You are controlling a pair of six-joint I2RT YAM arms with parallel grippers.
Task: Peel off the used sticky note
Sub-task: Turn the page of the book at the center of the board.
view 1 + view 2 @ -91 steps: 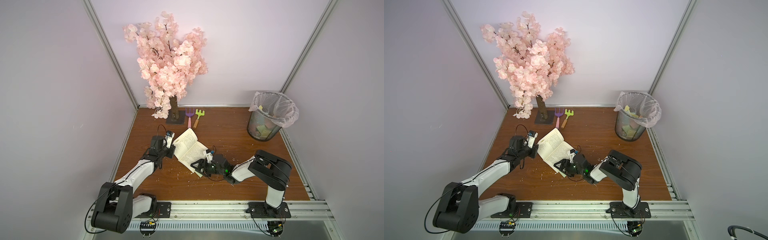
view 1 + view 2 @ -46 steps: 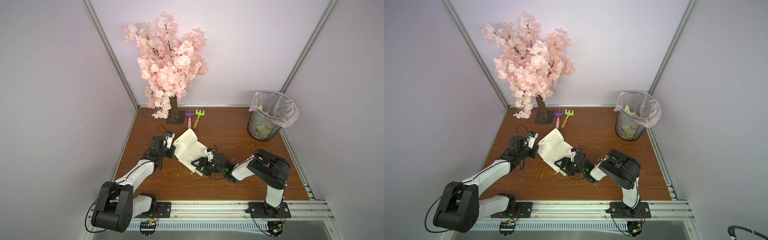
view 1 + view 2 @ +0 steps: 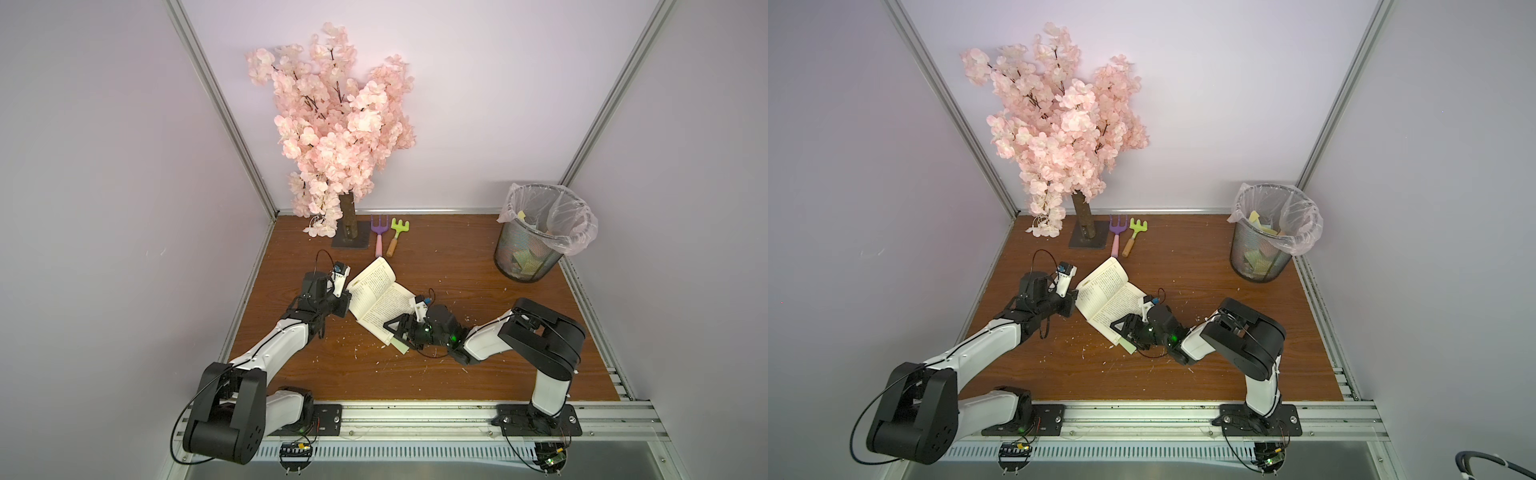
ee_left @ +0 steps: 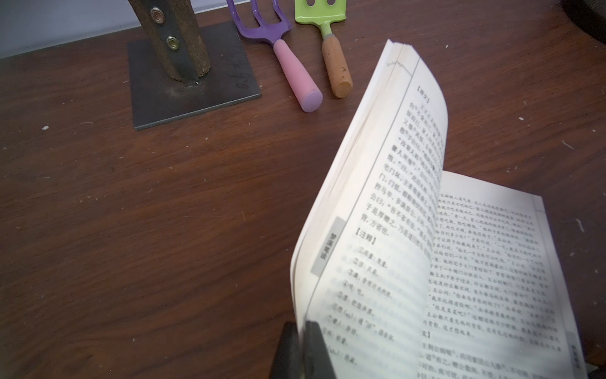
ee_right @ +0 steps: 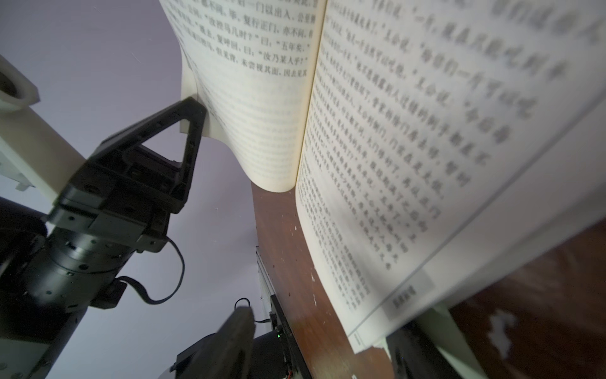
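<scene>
Arms: two, white and black, one hand each.
Left hand (image 4: pixel 300 328): clamped tight on the outer edge of the raised pages, holding that half of the book off the desk.
Right hand (image 3: pixel 397 335): jaws fairly wide, astride the book's near corner, gripping nothing visible.
Book: one open paperback book (image 3: pixel 380 297) with printed Chinese text, on the brown wooden desk (image 3: pixel 457 270) between the hands.
Sticky note: one pale green sticky note (image 3: pixel 400 346), poking out from under the book's near corner, just beside the right hand.
Garden tools: two, a purple fork with a pink handle (image 4: pixel 288 62) and a green rake with a wooden handle (image 4: pixel 333 65), side by side.
Others: one pink blossom tree (image 3: pixel 332 124); one black mesh bin (image 3: pixel 525 257) with a clear liner and coloured papers inside.
Views: both top views show the note and the bin. The left wrist view shows part of the bin, and the print is readable there. The right wrist view shows the left hand's black fingers (image 5: pixel 193 137) on the pages.
</scene>
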